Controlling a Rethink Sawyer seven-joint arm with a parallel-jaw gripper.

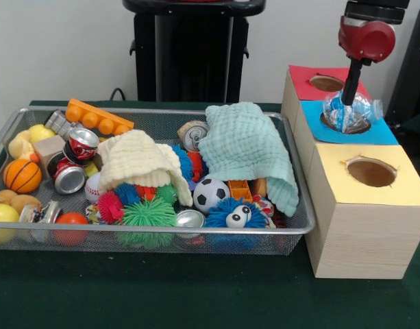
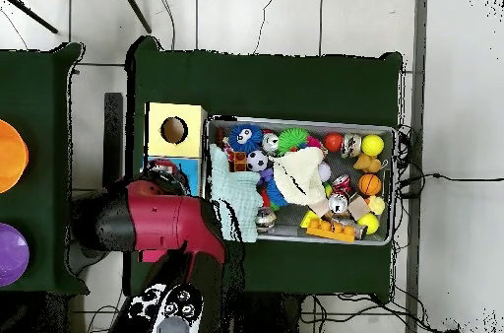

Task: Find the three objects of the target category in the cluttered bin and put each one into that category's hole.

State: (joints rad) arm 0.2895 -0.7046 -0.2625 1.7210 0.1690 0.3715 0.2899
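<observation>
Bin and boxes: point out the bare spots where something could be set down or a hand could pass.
Bare green tabletop runs along the near side of the wire bin and before the yellow-topped box. Inside the bin it is crowded; only a strip of mesh between the orange brick and the mint cloth and a patch between the red ball, the baseball and the basketball show. The blue hole is blocked by a clear plastic bottle at the gripper.

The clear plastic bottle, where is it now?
In the front view the clear plastic bottle sits crumpled in the blue box's hole, at the right, between the red box and the yellow box, under the gripper.
</observation>
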